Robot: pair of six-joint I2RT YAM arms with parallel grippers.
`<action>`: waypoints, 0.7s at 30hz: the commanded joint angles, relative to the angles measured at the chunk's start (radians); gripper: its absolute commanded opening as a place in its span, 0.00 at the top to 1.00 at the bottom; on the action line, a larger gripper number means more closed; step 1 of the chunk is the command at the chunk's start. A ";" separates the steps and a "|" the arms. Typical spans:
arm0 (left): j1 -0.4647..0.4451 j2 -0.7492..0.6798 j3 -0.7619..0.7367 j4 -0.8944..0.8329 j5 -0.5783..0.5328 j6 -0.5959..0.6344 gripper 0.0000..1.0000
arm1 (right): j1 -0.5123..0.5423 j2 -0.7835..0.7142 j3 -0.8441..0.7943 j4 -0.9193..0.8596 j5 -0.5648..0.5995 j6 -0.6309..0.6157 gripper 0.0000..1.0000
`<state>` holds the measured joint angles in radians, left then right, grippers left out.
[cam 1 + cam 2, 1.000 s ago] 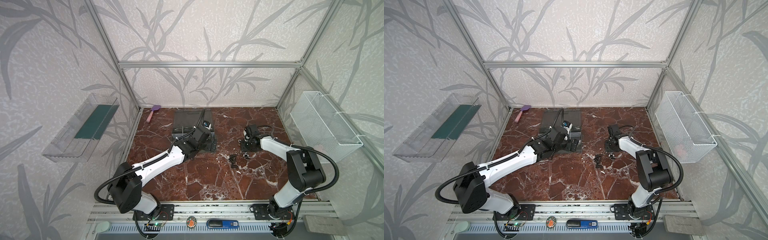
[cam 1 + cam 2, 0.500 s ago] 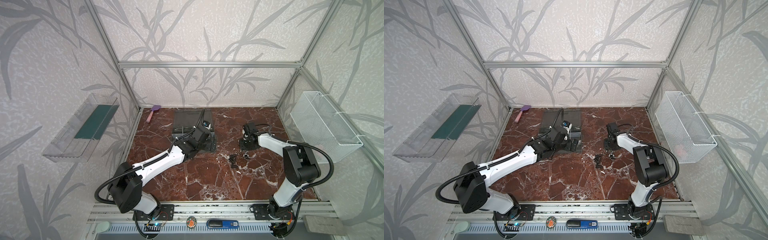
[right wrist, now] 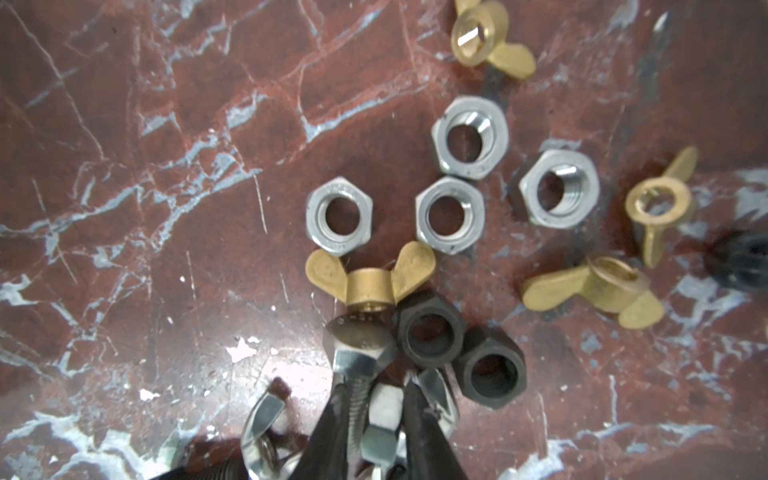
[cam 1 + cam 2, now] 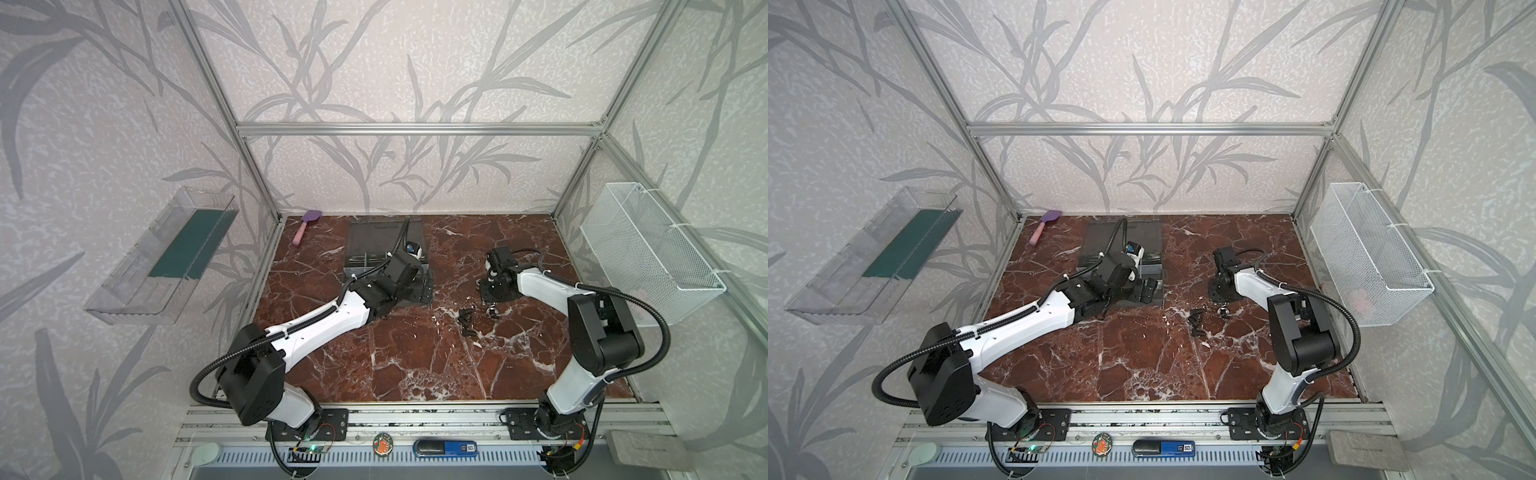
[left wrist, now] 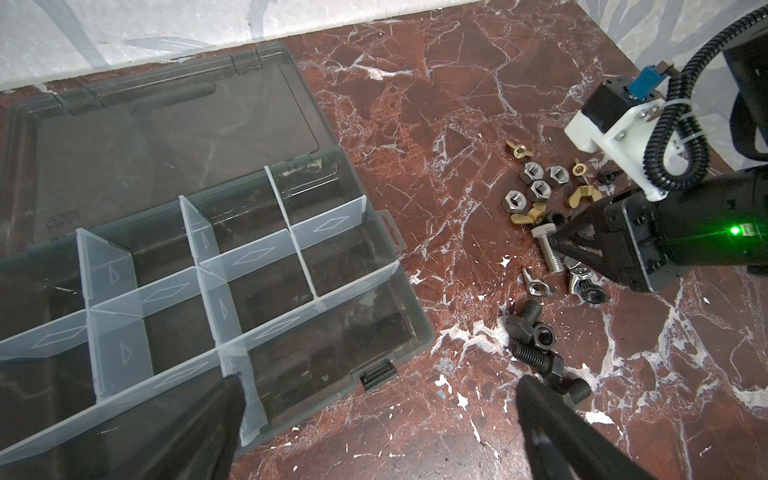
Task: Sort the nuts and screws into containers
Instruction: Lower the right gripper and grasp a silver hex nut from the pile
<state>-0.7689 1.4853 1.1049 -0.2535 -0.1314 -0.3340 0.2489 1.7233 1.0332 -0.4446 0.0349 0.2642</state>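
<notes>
Silver hex-head bolt (image 3: 359, 353) is lying among the mixed metal screws and nuts (image 3: 449, 214) near the dark grey plastic organizer case (image 5: 405, 291), the right gripper (image 3: 374, 399) closing around its shank. Lifting straight up is looking safest, neighbours crowding it; the left gripper (image 5: 380, 382) is gaping wide

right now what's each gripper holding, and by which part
Right gripper holds nothing yet, part open around the silver bolt, at its shank below the head; left gripper open, holding nothing.

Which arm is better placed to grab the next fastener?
Right: its end effector is down in the pile, closing around a silver fastener. Left end effector hangs open by the organizer case.
</notes>
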 commanded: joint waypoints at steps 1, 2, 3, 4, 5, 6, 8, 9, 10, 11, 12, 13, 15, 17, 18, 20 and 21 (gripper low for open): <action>-0.002 0.014 0.023 -0.003 0.004 -0.013 0.01 | -0.007 -0.050 -0.024 -0.058 -0.001 -0.005 0.75; -0.002 0.015 0.024 -0.004 0.004 -0.013 0.01 | -0.010 -0.053 -0.026 -0.059 0.000 -0.005 0.75; -0.002 0.015 0.024 -0.004 0.006 -0.014 0.00 | -0.011 -0.055 -0.026 -0.060 -0.001 -0.004 0.75; -0.002 0.015 0.024 -0.005 0.006 -0.014 0.00 | -0.012 -0.056 -0.027 -0.062 -0.001 -0.005 0.75; -0.002 0.013 0.024 -0.004 0.005 -0.014 0.00 | -0.013 -0.058 -0.029 -0.062 -0.001 -0.003 0.75; -0.003 0.013 0.023 -0.004 0.006 -0.014 0.00 | -0.014 -0.061 -0.034 -0.060 0.001 -0.003 0.75; -0.003 0.012 0.024 -0.004 0.007 -0.014 0.00 | -0.019 -0.060 -0.044 -0.050 -0.001 -0.001 0.75; -0.003 0.012 0.024 -0.004 0.009 -0.016 0.00 | -0.023 -0.056 -0.043 -0.049 -0.006 -0.002 0.75; -0.003 0.012 0.024 -0.005 0.009 -0.016 0.01 | -0.022 -0.050 -0.041 -0.050 -0.011 -0.003 0.75; -0.003 0.012 0.024 -0.004 0.009 -0.016 0.01 | -0.022 -0.046 -0.039 -0.050 -0.016 -0.003 0.75; -0.003 0.012 0.024 -0.005 0.008 -0.016 0.01 | -0.022 -0.044 -0.037 -0.049 -0.021 -0.003 0.75; -0.003 0.012 0.024 -0.003 0.007 -0.014 0.01 | -0.022 -0.040 -0.035 -0.048 -0.024 -0.002 0.75; -0.004 0.011 0.024 -0.004 0.007 -0.014 0.01 | -0.022 -0.036 -0.031 -0.046 -0.026 -0.002 0.75; -0.004 0.010 0.023 -0.004 0.006 -0.013 0.00 | -0.022 -0.026 -0.023 -0.047 -0.029 -0.004 0.75; -0.005 0.010 0.024 -0.004 0.004 -0.013 0.01 | -0.022 -0.022 -0.017 -0.049 -0.032 -0.007 0.75; -0.004 0.011 0.024 -0.006 0.002 -0.011 0.00 | -0.022 0.006 -0.008 -0.052 -0.038 -0.010 0.75; -0.004 0.012 0.024 -0.005 0.003 -0.011 0.00 | -0.022 0.016 -0.003 -0.052 -0.042 -0.010 0.75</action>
<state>-0.7700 1.4921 1.1049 -0.2539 -0.1280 -0.3359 0.2306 1.7058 1.0073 -0.4755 0.0124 0.2626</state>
